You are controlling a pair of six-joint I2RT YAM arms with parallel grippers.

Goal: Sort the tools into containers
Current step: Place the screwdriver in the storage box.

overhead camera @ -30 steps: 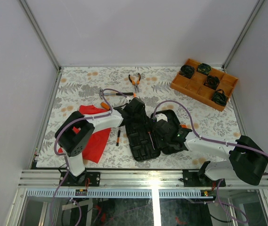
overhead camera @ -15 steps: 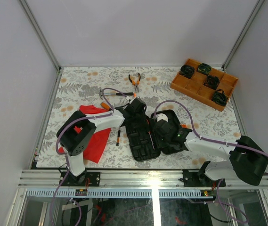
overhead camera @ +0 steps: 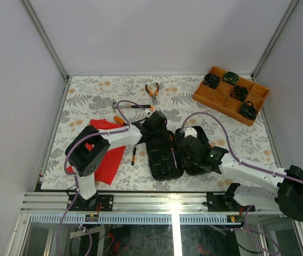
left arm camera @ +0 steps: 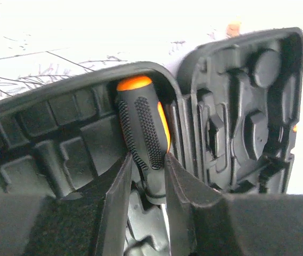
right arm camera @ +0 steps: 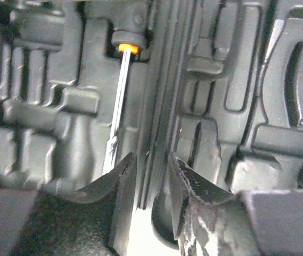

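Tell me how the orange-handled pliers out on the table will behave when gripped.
The pliers lie flat with their handles splayed, so they probably won't roll. Gripped by one handle, the other would likely swing on the pivot. The orange handles look coated, so likely grippy, and the metal head probably makes the tool nose-heavy.

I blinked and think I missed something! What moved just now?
The left claw squeezed in on the screwdriver lying in the case. The right arm swung its big joint out to the right, toward the near edge. The pliers, hammer, cloth and tray stayed put.
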